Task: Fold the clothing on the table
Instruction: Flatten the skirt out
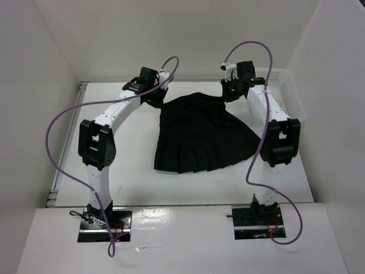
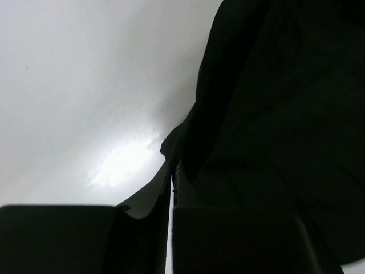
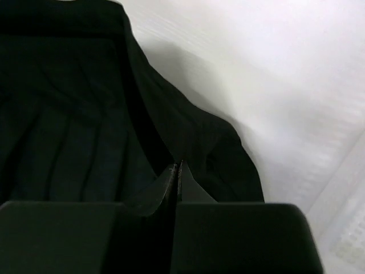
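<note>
Black pleated cloth covers about half of each of my wrist views. The clothing [image 1: 202, 134] is spread out, with its narrow waistband held up off the table at the far side and its wide hem toward my bases. My left gripper [image 2: 172, 171] sits at the waistband's far-left corner with its fingers pressed together, and a small peak of fabric rises right to the tips. My right gripper [image 3: 178, 170] is at the far-right corner, fingers likewise together over a fold. I read both as pinching the waistband, though black cloth against black fingers leaves me unsure how much fabric each one really has.

The step in hand, as I judge it, is to lift the clothing by the waistband and lay it back down flat. To do it well I should raise both corners evenly, just enough for the cloth to clear itself. I should hold the band taut between my two grippers so the pleats do not bunch. Then I should lower both arms at one pace, so the waistband lies straight across. The right corner is near the white basket [image 1: 288, 85], and I would avoid its rim. If a corner slips on lifting, I should set it down and take a deeper bite.
</note>
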`<state>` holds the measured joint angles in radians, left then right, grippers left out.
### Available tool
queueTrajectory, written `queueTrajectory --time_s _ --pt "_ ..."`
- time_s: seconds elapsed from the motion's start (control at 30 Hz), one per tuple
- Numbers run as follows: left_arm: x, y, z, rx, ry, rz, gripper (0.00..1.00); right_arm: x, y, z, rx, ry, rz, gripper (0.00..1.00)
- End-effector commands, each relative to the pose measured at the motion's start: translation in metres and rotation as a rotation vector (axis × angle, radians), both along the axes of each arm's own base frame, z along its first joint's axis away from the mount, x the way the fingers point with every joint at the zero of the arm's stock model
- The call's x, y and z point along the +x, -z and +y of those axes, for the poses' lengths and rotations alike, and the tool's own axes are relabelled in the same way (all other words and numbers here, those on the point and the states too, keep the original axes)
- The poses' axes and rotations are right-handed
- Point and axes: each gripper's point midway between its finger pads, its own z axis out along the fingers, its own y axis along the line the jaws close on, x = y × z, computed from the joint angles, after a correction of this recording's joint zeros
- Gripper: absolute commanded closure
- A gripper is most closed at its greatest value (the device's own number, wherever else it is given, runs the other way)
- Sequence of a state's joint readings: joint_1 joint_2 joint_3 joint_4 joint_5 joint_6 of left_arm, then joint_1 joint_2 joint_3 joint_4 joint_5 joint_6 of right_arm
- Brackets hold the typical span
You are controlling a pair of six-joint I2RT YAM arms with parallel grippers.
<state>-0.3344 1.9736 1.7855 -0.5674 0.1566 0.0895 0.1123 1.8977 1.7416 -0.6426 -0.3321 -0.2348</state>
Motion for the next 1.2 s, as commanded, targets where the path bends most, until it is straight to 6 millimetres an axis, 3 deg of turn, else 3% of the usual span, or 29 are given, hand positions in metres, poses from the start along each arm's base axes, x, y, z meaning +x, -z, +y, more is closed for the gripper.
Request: queueTrajectory --time_s 0.0,0.03,0.07,0.1,0.13,0.17,0.2,0.27,0.3,0.33,0.37,0.4,0.43,0.47,0.53,0.57,0.6,0.7,0.77,0.83,0.87,0.9,0.93,0.97,1.0,1.03,1.07,1.13,1.17 --pt "0.049 -0.014 0.000 -0.006 -0.099 -0.097 1.00 0.058 -0.009 0.004 -0.055 0.044 -0.130 1.00" --pt "0.057 -0.014 0.000 -0.001 -0.108 -0.107 1.00 0.061 0.009 0.002 -0.076 0.047 -0.101 1.00" --pt "0.067 -0.015 0.006 0.008 -0.133 -0.124 1.00 0.074 0.001 0.007 -0.092 0.038 -0.138 1.00" --pt "0.072 -0.014 0.006 0.011 -0.150 -0.122 1.00 0.081 0.029 0.012 -0.116 0.028 -0.096 1.00" --pt "0.082 -0.001 0.010 0.015 -0.173 -0.109 1.00 0.086 0.038 0.009 -0.138 0.031 -0.084 1.00" --pt "0.095 -0.019 0.015 0.001 -0.189 -0.146 1.00 0.101 0.025 0.012 -0.160 0.043 -0.130 1.00" --pt "0.104 -0.007 0.018 -0.010 -0.218 -0.121 1.00 0.109 0.052 0.011 -0.178 0.049 -0.091 1.00" --pt "0.119 -0.009 0.036 -0.022 -0.279 -0.122 0.99 0.131 0.033 0.008 -0.190 0.081 -0.150 1.00" --pt "0.132 -0.036 0.040 -0.058 -0.302 -0.178 0.97 0.140 0.055 0.008 -0.197 0.092 -0.123 1.00" --pt "0.136 -0.019 0.047 -0.062 -0.337 -0.131 0.96 0.152 0.027 0.011 -0.173 0.108 -0.185 1.00" --pt "0.143 -0.023 0.061 -0.072 -0.369 -0.136 0.93 0.160 0.022 0.007 -0.186 0.131 -0.207 1.00" --pt "0.149 -0.005 0.062 -0.079 -0.374 -0.102 0.87 0.168 0.017 0.005 -0.185 0.160 -0.234 1.00" --pt "0.151 -0.040 0.061 -0.118 -0.387 -0.154 0.76 0.170 0.017 0.009 -0.200 0.187 -0.245 1.00" --pt "0.154 -0.043 0.069 -0.121 -0.400 -0.163 0.54 0.179 0.006 0.005 -0.222 0.247 -0.298 0.96" --pt "0.156 -0.043 0.075 -0.111 -0.442 -0.167 0.30 0.183 -0.017 0.008 -0.170 0.329 -0.341 0.58" --pt "0.154 -0.041 0.075 -0.116 -0.451 -0.153 0.14 0.181 -0.020 0.004 -0.165 0.371 -0.338 0.45" --pt "0.152 -0.043 0.073 -0.128 -0.450 -0.147 0.09 0.180 -0.032 0.006 -0.111 0.408 -0.341 0.31" --pt "0.141 -0.063 0.064 -0.150 -0.457 -0.152 0.00 0.165 -0.066 0.009 -0.030 0.443 -0.339 0.22" --pt "0.129 -0.085 0.058 -0.174 -0.459 -0.161 0.00 0.152 -0.068 0.013 -0.016 0.418 -0.291 0.20" --pt "0.118 -0.062 0.044 -0.192 -0.433 -0.075 0.00 0.136 -0.081 0.027 0.047 0.362 -0.254 0.19" --pt "0.112 -0.080 0.041 -0.234 -0.429 -0.098 0.00 0.127 -0.064 0.030 0.039 0.337 -0.186 0.19" --pt "0.104 -0.072 0.031 -0.238 -0.403 -0.075 0.00 0.118 -0.060 0.041 0.047 0.315 -0.153 0.19" --pt "0.078 -0.036 0.028 -0.213 -0.398 0.025 0.00 0.106 -0.071 0.052 0.058 0.285 -0.153 0.18" --pt "0.076 -0.028 0.023 -0.222 -0.387 0.007 0.00 0.096 -0.041 0.056 0.027 0.274 -0.074 0.18" --pt "0.063 -0.012 0.016 -0.201 -0.378 0.028 0.00 0.089 -0.034 0.061 0.010 0.254 -0.059 0.17" --pt "0.038 0.021 0.023 -0.142 -0.389 0.084 0.00 0.077 -0.055 0.063 0.024 0.245 -0.092 0.17" --pt "0.034 0.030 0.026 -0.134 -0.398 0.080 0.00 0.069 -0.017 0.068 0.000 0.238 -0.052 0.17" --pt "0.023 0.040 0.031 -0.128 -0.404 0.076 0.00 0.052 -0.007 0.068 -0.020 0.216 -0.071 0.15" --pt "0.006 0.066 0.036 -0.094 -0.401 0.124 0.00 0.035 0.001 0.068 -0.031 0.204 -0.079 0.15"
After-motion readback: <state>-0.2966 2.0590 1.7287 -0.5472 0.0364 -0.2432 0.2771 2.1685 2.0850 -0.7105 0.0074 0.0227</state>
